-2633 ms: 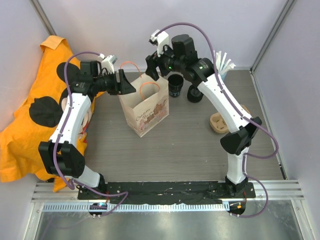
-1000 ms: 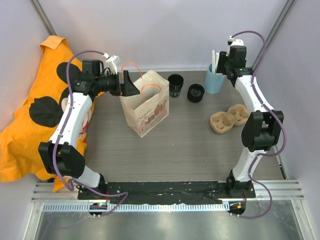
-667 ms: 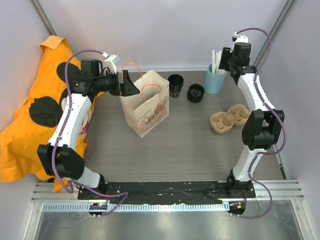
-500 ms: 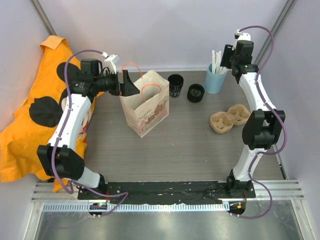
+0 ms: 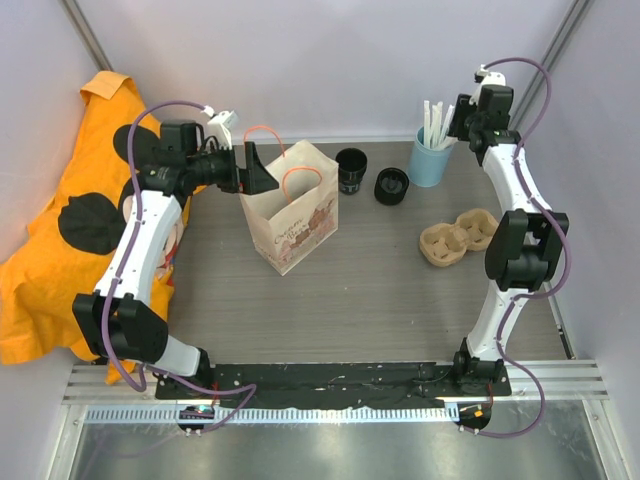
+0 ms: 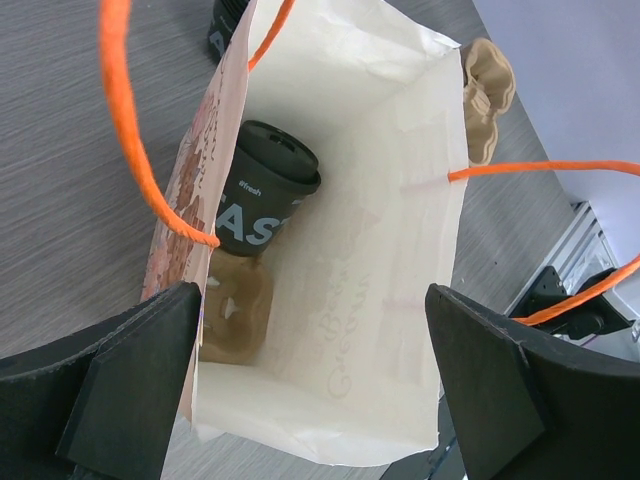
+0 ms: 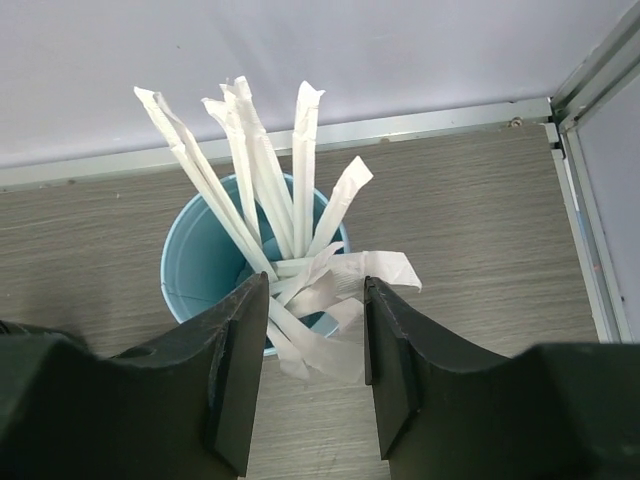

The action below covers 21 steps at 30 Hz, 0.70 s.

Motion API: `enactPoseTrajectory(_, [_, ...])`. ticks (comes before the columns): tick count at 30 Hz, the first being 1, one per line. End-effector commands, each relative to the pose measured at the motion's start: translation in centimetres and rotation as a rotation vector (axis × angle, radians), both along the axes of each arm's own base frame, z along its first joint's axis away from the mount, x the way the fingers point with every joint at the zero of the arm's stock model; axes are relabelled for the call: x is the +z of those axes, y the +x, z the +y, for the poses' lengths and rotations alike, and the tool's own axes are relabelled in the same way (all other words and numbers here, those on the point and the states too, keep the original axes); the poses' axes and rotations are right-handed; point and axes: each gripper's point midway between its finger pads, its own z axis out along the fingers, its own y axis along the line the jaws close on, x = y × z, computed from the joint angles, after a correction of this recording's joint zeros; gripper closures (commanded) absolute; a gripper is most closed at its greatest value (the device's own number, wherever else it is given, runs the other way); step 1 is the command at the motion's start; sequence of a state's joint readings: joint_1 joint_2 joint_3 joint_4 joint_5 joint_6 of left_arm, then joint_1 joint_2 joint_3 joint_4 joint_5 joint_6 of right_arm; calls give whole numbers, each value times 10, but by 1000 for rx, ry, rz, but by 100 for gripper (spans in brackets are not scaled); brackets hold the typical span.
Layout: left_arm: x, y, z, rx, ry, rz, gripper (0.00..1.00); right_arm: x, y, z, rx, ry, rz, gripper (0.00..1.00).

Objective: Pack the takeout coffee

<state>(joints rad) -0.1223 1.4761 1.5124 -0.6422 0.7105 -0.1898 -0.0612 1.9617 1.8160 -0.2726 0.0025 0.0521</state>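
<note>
A black takeout coffee (image 6: pixel 265 185) with a lid lies tilted inside the paper bag (image 6: pixel 360 300), above a tan tray piece (image 6: pixel 235 315) at the bag's bottom. My left gripper (image 6: pixel 315 400) is open wide, with its fingers either side of the bag's mouth. From above, the left gripper (image 5: pixel 256 172) sits at the left rim of the bag (image 5: pixel 292 220). Two more black cups (image 5: pixel 351 170) (image 5: pixel 391 186) stand right of the bag. My right gripper (image 7: pixel 315 360) hovers open over the light blue cup (image 7: pixel 210 265), and loose white straw wrappers (image 7: pixel 330 290) lie between its jaws.
A tan pulp cup tray (image 5: pixel 458 238) lies at the right of the table. The blue straw cup (image 5: pixel 430 160) stands at the back right, near the frame post. An orange cloth with black spots (image 5: pixel 70 220) drapes over the left side. Orange bag handles (image 6: pixel 125 130) cross the left wrist view.
My right arm has swung from over the bag to the back right corner, above the straw cup, and its jaws have narrowed a little. The left gripper stays at the bag.
</note>
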Motion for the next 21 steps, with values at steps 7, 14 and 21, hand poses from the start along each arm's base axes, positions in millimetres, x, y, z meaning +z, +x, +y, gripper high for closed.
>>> enactPoseTrajectory(7, [13,-1,1,-3,1,-71,0,52,-10,4,5,7,-141,52])
enactPoseTrajectory(14, [15,-1,0,-6,-6,-75,0,59,-21,-5,-51,-10,-151,52])
enactPoseTrajectory(21, [12,0,0,-7,-7,-67,0,81,-32,-2,-34,-11,-197,52])
